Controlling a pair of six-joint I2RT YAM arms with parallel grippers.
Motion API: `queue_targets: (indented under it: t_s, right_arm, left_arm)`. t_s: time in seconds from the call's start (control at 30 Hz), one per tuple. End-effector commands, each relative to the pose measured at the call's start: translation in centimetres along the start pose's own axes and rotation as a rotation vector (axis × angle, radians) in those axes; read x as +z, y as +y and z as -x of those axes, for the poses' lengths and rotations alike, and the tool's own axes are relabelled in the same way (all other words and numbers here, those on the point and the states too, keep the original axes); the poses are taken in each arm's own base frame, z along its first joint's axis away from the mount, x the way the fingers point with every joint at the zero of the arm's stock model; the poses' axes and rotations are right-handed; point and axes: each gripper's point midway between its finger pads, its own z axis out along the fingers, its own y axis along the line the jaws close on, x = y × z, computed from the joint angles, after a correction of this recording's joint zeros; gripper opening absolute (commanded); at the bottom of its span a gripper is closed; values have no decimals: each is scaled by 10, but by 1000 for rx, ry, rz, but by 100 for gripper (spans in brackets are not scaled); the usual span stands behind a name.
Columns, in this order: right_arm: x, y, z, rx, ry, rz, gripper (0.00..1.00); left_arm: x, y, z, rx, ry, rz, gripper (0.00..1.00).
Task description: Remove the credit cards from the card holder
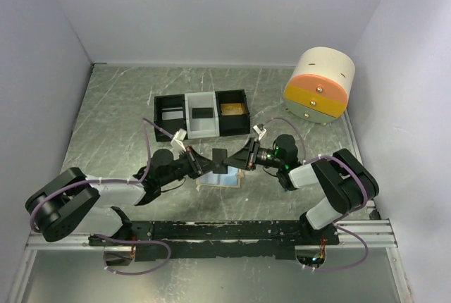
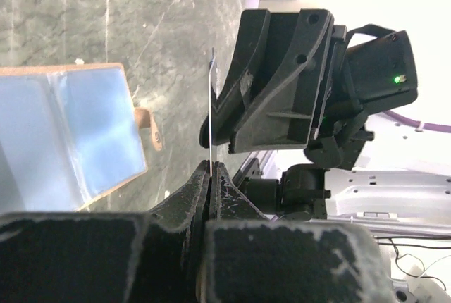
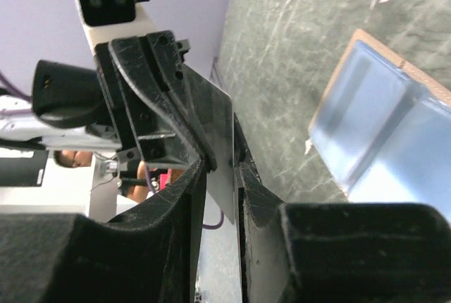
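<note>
The tan card holder point(image 1: 220, 178) lies open on the table between the arms, pale blue inside point(image 2: 70, 134) point(image 3: 380, 134). Just above it, my left gripper point(image 1: 204, 158) point(image 2: 211, 164) is shut on the edge of a thin dark credit card point(image 1: 220, 156) point(image 2: 211, 106), which has its broad face turned up. My right gripper point(image 1: 236, 156) point(image 3: 222, 169) faces it from the other side. Its fingers straddle the same card point(image 3: 222, 141). The card rests against one finger, and a gap shows to the other. Whether more cards sit in the holder's pockets I cannot tell.
A black-and-white three-compartment tray point(image 1: 201, 114) stands behind the grippers with flat items in it. A round cream, orange and yellow container point(image 1: 320, 88) sits at the back right. Pale walls close in the table on three sides.
</note>
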Motion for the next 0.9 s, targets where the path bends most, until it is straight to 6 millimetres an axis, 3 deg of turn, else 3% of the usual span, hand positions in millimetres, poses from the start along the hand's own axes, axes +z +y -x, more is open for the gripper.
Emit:
queue_targets:
  t_s: [0.0,0.47,0.87]
  right_arm:
    - [-7,31,3,-44,-4,137,23]
    - [-6,39,10,-101,-4,122,23]
    - [-11,61,8,-111,0,221,8]
  left_arm:
    - [-6,-24,10,16,-2,-104,7]
    - [-4,-48,8,92,46,-192,7]
    - [-10,-61,10,83,25,-269,7]
